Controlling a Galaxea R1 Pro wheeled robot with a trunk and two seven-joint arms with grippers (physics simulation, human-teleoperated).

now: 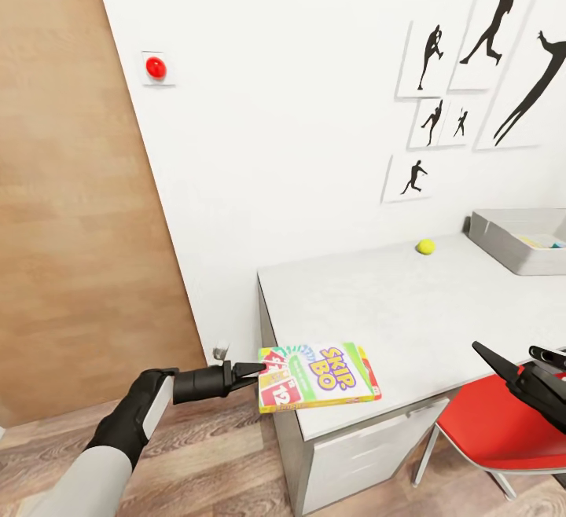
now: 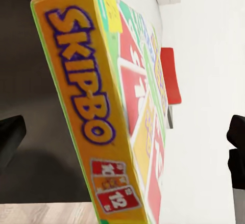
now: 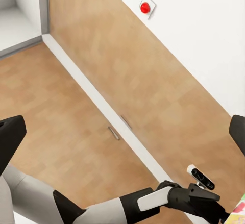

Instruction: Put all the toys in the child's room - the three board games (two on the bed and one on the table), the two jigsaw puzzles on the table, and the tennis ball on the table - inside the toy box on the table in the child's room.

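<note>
Left fingers [image 1: 250, 369] stand open at the SKIP-BO box's edge; toy box [image 1: 503, 250] waits at two o'clock across the desk [image 1: 393, 305].

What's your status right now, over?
Left tool open at SKIP-BO box at table corner. Right tool open, empty. Tennis ball on table; toy box far right. Path clear.

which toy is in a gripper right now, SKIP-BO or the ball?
Neither; the SKIP-BO box rests on the table corner, the left gripper open at its edge. The tennis ball lies loose near the wall.
</note>
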